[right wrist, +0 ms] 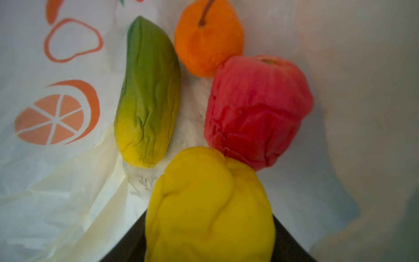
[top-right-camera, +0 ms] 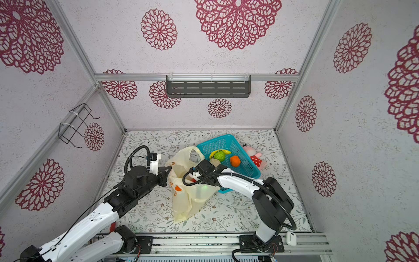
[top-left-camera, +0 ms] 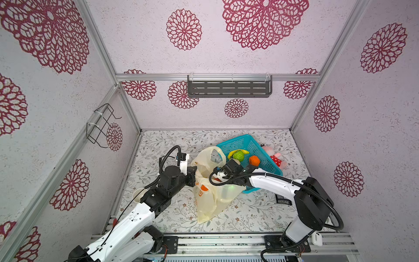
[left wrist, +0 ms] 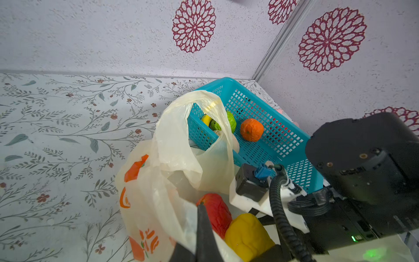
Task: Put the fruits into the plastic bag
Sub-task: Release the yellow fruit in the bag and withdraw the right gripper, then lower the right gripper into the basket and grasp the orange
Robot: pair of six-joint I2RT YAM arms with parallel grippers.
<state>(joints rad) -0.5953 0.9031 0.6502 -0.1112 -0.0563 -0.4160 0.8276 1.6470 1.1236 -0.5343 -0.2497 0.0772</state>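
The pale-yellow plastic bag (top-left-camera: 210, 199) (top-right-camera: 188, 204) lies open on the table. My left gripper (top-left-camera: 195, 174) (left wrist: 200, 205) is shut on its rim and holds the mouth up. My right gripper (top-right-camera: 195, 178) (right wrist: 209, 215) reaches inside, jaws spread wide around a yellow fruit (right wrist: 208, 204) (left wrist: 247, 236). Beside it in the bag lie a red fruit (right wrist: 256, 111), a green-yellow oblong (right wrist: 147, 95) and a small tangerine (right wrist: 208, 38). A banana (top-left-camera: 238, 151), a green ball (top-left-camera: 238, 156), an orange ball (top-left-camera: 254, 160) and a cream one (top-left-camera: 237, 162) sit in the turquoise basket (top-left-camera: 244, 137).
A pink plush toy (top-left-camera: 277, 158) lies just right of the basket. A small black object (top-left-camera: 282, 200) rests on the table near the right arm, and a white cup (top-left-camera: 138, 195) sits by the left arm. A grey shelf (top-left-camera: 229, 88) and a wire rack (top-left-camera: 102, 124) hang on the walls.
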